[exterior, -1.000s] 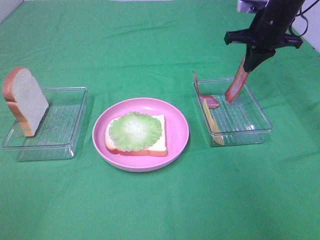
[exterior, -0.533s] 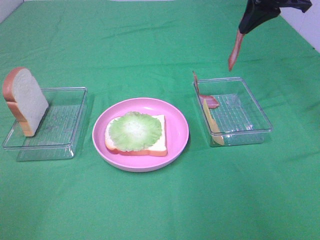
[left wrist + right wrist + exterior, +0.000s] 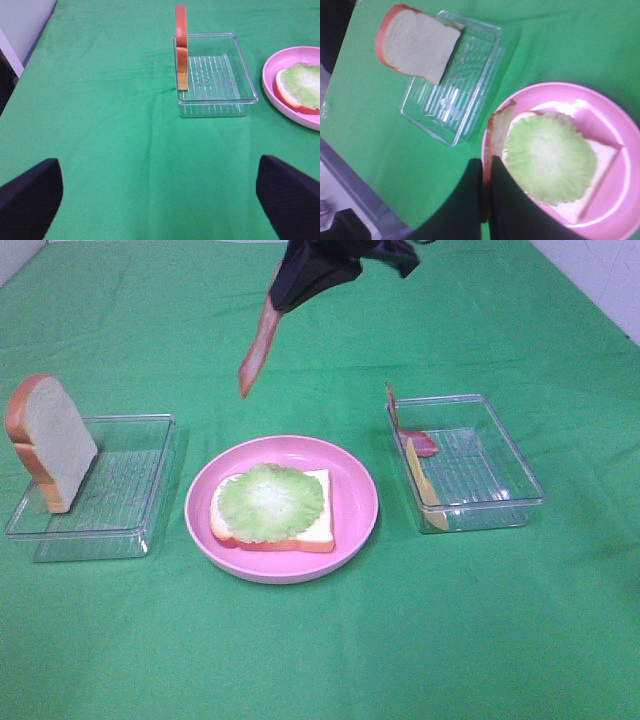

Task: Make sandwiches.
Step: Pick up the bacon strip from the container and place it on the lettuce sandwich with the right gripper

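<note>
One bacon strip point(image 3: 258, 348) hangs near-vertical, free tip pointing downward.

We lose most of the right gripper point(image 3: 287, 295) past the high view's top edge; it hides the bacon strip point(image 3: 258, 345) at its upper end, and lettuce point(image 3: 270, 502) covers most of the bread slice point(image 3: 318, 527) beneath.

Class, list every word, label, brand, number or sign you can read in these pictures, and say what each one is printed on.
None: no writing can be read in any view. The standing bread slice, lettuce leaf, bacon strip, pink plate, left clear tray, right clear tray and green cloth are all plain, with no label or mark.
</note>
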{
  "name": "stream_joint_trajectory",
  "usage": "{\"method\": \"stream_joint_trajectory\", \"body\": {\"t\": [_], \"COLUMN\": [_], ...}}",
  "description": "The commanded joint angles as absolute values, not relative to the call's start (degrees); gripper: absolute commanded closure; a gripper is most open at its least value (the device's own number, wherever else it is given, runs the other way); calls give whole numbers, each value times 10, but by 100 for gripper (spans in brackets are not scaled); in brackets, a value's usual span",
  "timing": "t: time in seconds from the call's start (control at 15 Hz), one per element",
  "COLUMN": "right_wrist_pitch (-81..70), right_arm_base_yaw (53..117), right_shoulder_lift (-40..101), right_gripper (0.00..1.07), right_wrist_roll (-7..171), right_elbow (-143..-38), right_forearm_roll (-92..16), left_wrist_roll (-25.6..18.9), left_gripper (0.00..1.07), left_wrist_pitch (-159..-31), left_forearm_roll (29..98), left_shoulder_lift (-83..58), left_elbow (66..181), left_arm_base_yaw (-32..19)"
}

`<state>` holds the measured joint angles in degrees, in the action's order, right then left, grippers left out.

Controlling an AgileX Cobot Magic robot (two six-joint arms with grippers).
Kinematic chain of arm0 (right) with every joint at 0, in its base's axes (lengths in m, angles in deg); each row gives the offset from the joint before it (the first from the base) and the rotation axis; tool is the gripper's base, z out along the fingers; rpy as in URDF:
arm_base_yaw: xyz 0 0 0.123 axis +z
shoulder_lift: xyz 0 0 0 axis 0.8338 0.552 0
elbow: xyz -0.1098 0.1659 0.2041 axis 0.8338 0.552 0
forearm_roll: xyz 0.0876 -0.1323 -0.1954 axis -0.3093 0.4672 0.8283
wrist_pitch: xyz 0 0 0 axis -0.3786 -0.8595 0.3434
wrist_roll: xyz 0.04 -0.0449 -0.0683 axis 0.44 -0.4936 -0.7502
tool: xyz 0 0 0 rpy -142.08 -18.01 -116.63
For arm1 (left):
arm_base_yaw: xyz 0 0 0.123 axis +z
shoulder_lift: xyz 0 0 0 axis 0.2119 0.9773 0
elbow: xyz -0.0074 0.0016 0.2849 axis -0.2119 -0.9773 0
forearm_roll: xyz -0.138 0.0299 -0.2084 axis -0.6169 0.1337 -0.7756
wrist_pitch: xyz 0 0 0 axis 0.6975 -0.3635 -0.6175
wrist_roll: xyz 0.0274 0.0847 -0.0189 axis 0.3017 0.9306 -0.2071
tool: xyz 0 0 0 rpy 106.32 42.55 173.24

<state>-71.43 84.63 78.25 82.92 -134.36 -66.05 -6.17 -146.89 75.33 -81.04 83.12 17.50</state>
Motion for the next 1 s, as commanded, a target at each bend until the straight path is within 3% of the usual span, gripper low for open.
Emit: {"method": "stream_joint_trajectory", "body": {"t": [0.07, 0.47, 0.8, 1.0], "right_wrist_pitch": [-708, -709, -713, -718], "right_arm_base_yaw": [868, 887, 886, 885], "right_shoulder_lift": [822, 923, 964, 964], "right_gripper": [107, 107, 107, 107], "right_wrist_roll": [803, 775, 776, 778], "right_elbow": [-1344, -1344, -1344, -1344], "right_forearm_roll": [-711, -809, -779, -708], "left_wrist_roll": [-62, -62, -62, -62], "left_gripper": [8, 8, 8, 8], "left_wrist_pitch": [-1461, -1461, -1461, -1461], "left_forearm_roll": [752, 752, 752, 752], "left_shoulder_lift": [-818, -818, -818, -818], "left_elbow": [830, 830, 830, 830], "left_arm_base_yaw": [172, 172, 172, 172]}}
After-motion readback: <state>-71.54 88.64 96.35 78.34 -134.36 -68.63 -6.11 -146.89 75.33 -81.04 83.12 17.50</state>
